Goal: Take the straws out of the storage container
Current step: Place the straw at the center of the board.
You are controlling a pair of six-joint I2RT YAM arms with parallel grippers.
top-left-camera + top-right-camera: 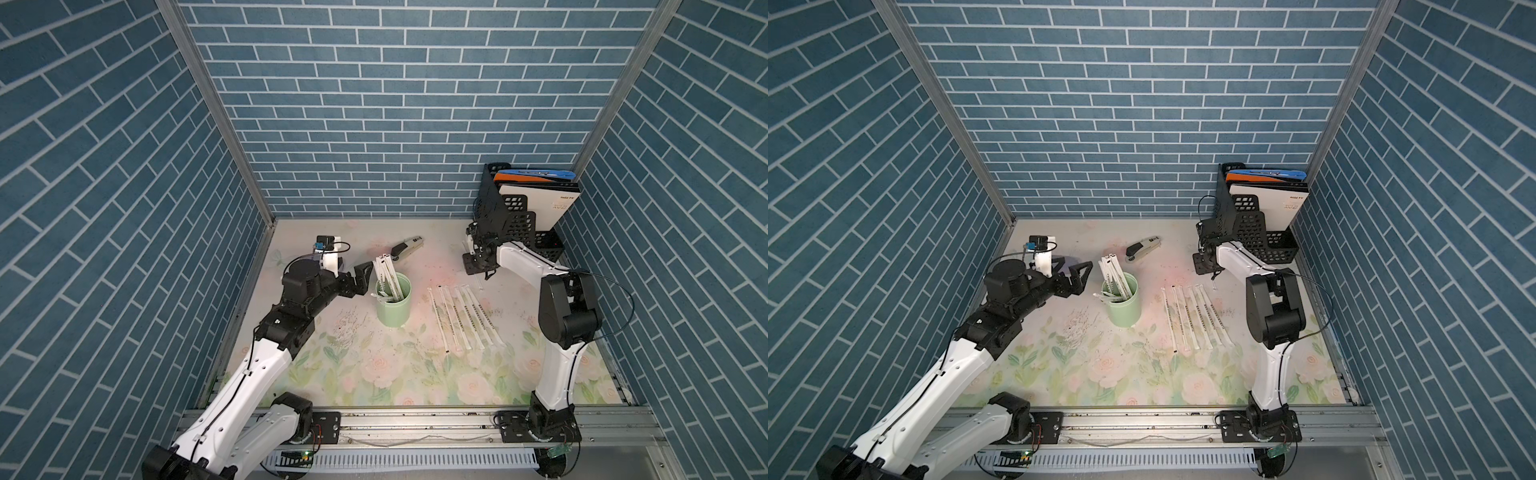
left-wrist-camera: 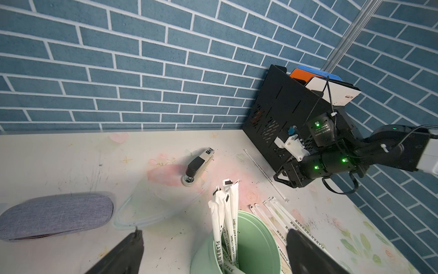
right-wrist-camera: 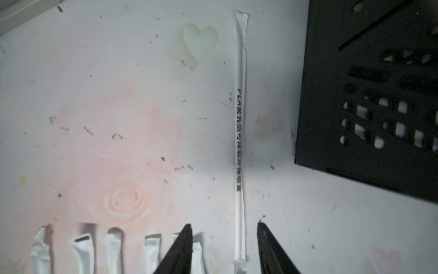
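While my right gripper (image 3: 224,224) stands parted over a straw (image 3: 239,118) lying far right, a set-down I judge, more straws (image 1: 384,274) stand in the storage container (image 1: 392,313) mid-table; my wide-open left gripper (image 2: 214,230) beside it must pinch one next.

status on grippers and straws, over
Left gripper open beside storage container. Right gripper open over laid straw. More straws in container. File holder close by.

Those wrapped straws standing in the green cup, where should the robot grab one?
Probably near the top ends of the straws, which stick out above the cup and lean toward the open left hand. Come down from above on that side; lower, the cup wall blocks any grip.
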